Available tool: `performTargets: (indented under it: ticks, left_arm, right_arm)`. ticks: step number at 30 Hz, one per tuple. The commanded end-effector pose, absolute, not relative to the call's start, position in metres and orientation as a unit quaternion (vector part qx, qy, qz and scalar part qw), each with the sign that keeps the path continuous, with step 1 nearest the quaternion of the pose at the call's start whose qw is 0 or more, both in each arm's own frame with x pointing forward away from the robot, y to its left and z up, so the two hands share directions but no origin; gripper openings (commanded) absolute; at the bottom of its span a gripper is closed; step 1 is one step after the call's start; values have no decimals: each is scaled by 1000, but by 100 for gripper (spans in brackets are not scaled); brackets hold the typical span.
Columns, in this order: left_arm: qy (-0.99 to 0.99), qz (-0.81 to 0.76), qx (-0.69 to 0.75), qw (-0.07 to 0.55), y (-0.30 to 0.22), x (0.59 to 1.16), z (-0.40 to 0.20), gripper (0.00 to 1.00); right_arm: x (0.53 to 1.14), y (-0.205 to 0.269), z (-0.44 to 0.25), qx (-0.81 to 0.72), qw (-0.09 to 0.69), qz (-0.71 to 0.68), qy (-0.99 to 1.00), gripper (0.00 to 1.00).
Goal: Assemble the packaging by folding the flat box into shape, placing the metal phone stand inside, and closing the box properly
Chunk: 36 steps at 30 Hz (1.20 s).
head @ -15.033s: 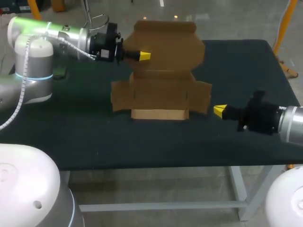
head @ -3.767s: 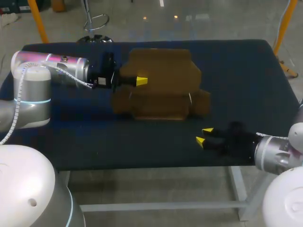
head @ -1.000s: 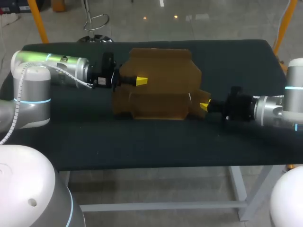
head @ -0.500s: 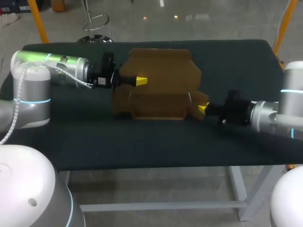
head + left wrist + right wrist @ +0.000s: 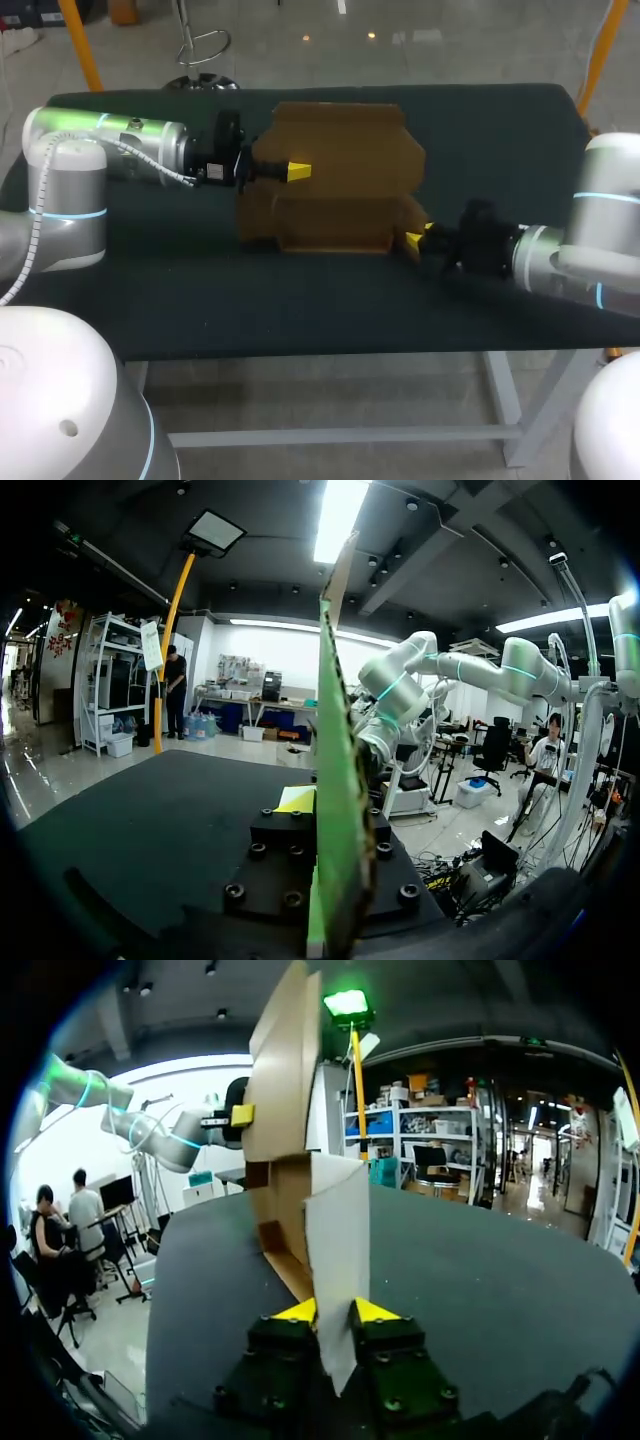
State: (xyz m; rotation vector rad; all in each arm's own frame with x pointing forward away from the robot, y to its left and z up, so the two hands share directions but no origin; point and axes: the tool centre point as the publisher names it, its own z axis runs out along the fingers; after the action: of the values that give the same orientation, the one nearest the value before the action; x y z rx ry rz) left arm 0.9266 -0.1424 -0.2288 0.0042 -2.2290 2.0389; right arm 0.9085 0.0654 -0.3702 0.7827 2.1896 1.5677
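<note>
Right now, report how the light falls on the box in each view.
Head view: dim; the cardboard box reads brown, standing out clearly from the dark table. Left wrist view: the box edge in the left gripper glows green. Right wrist view: the flap in the right gripper is pale and brightly lit, without glare.

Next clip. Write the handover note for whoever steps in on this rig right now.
Left claw: shut on the cardboard box, at the left edge of its big rear panel.
Right claw: opening around the right side flap.
The box lies in the middle of the table, only partly folded.
Done: folding begun. Left: finish the walls, put in the phone stand (not in view), close the lid.
</note>
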Motion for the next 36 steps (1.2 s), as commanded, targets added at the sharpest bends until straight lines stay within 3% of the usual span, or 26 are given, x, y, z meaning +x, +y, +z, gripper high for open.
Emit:
performTargets:
  ticks: [1,7,15,18,21,36]
  left_arm:
    - [-736,674,0,62,-144,927,-232,0]
    - [-736,674,0,62,-144,927,-232,0]
    - [-736,674,0,62,-144,927,-232,0]
    - [-736,674,0,62,-144,927,-232,0]
    - [-736,674,0,62,-144,927,-232,0]
    - [-736,674,0,62,-144,927,-232,0]
  right_arm:
    - [905,75,-370,286,181,544,767,33]
    - [901,80,-370,294,182,543,765,35]
    - [897,86,-368,307,183,543,760,47]
    - [897,89,-365,309,183,544,758,62]
    - [896,94,-363,308,183,546,757,71]
    - [891,109,-359,318,172,548,754,75]
